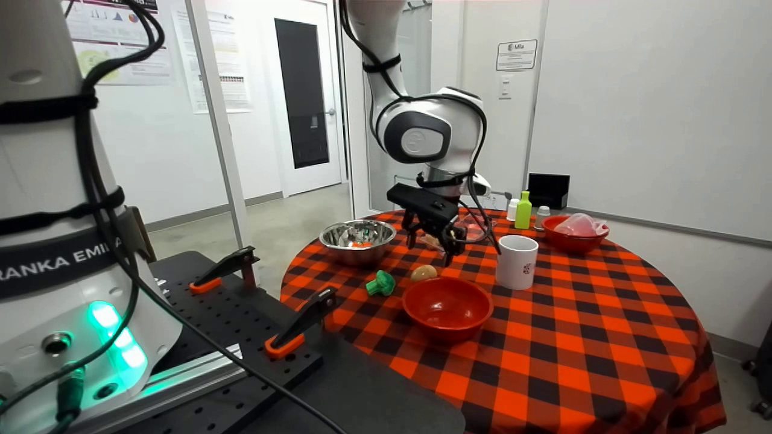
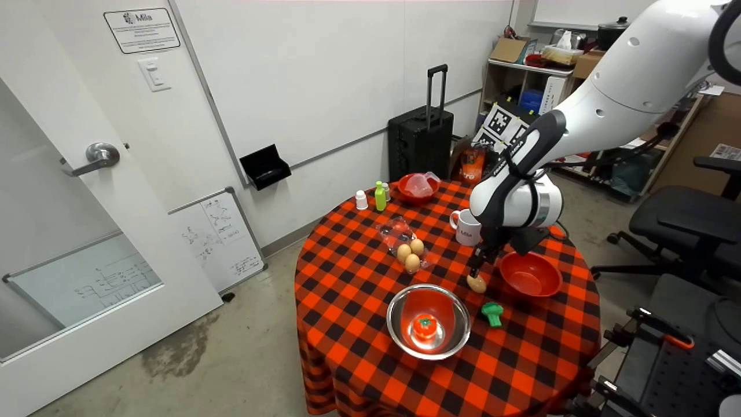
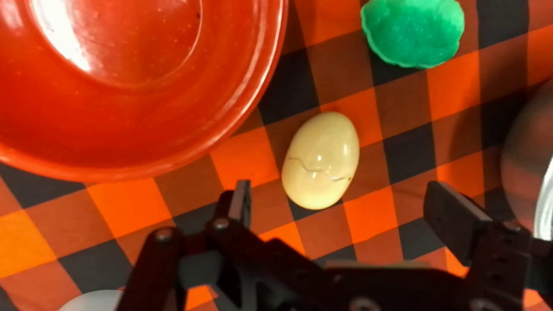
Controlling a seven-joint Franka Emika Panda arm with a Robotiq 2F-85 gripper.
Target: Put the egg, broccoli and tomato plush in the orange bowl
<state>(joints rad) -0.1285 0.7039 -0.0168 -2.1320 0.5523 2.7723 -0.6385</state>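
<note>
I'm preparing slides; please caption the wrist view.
Open gripper over checkered cloth, where a cream egg lies near the orange bowl and the broccoli.

In the wrist view, the orange bowl (image 3: 129, 112) runs off the top and left edges, the top edge crops the broccoli (image 3: 412, 32), and only part of the steel bowl (image 3: 525, 160) enters at the right. The gripper (image 3: 339, 190) is blurred and cut by the bottom edge; a pale strip (image 3: 376, 264) behind it is too covered to name, and a white sliver (image 3: 93, 300) at lower left too cropped. In an exterior view, the orange bowl's rim hides the lower edge of the egg (image 1: 424, 272), and a red-orange patch (image 1: 362, 245) inside the steel bowl is too small to identify. In both exterior views the arm (image 1: 434, 129) runs past an edge.
</note>
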